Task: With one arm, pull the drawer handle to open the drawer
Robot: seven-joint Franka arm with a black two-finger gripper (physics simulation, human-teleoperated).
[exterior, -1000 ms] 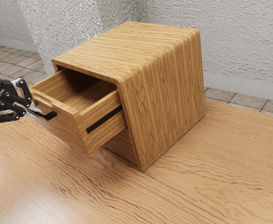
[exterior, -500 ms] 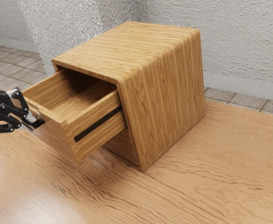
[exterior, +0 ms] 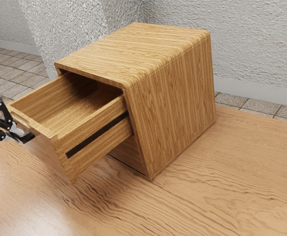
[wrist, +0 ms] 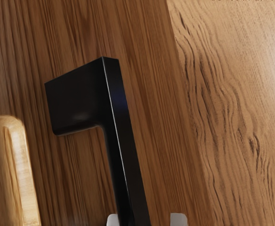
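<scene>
A wooden cabinet (exterior: 168, 93) stands on the wooden table (exterior: 222, 187). Its single drawer (exterior: 92, 123) is pulled far out toward the exterior view's left, and its inside is bare. My black gripper (exterior: 15, 132) sits at the exterior view's left edge, shut on the black drawer handle (exterior: 27, 138) at the drawer's front. In the wrist view the handle (wrist: 114, 155) runs as a black bar with a bent end over the drawer front (wrist: 57, 42). Two pale fingertips (wrist: 112, 219) flank the bar on either side.
A grey textured wall (exterior: 261, 39) rises behind the cabinet, and tiled floor (exterior: 11, 69) lies beyond the table at the exterior view's left. Open tabletop stretches in front of and to the right of the cabinet.
The drawer has slid further out of the cabinet toward the exterior view's left. My gripper moved the same way with the handle held.
</scene>
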